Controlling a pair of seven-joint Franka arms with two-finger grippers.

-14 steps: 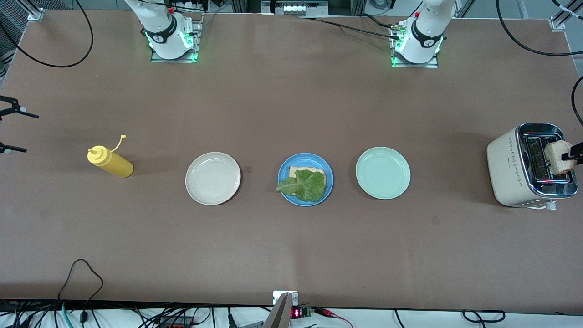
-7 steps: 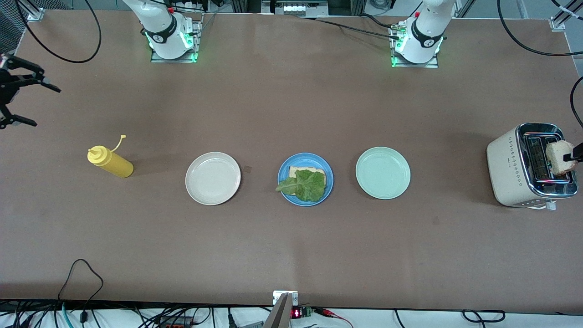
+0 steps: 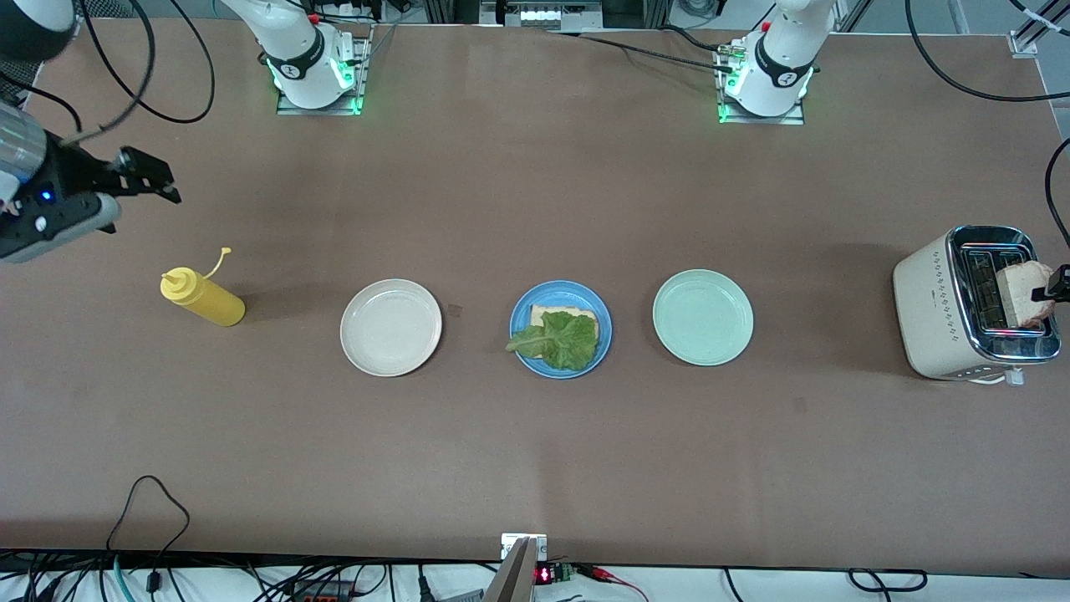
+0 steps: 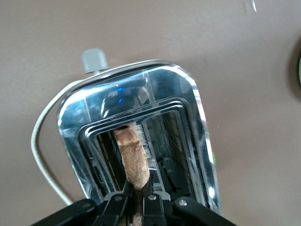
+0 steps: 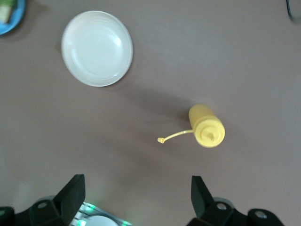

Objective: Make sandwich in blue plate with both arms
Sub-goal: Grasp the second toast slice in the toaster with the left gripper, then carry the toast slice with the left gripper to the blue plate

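The blue plate sits mid-table and holds one bread slice with a green lettuce leaf on top. My left gripper is shut on a second bread slice, which stands on edge partly in a slot of the toaster. In the left wrist view the gripper pinches the slice above the toaster's chrome top. My right gripper is open and empty, up over the table at the right arm's end. In the right wrist view it hangs over the table, with the yellow bottle and the cream-white plate in view.
A yellow squeeze bottle stands at the right arm's end; it also shows in the right wrist view. A cream-white plate and a pale green plate flank the blue plate. The toaster's cord trails beside it.
My right arm has swung in from the table's edge, its open gripper now over the table above the yellow bottle. The left gripper has just closed on the bread at the toaster, barely moved.
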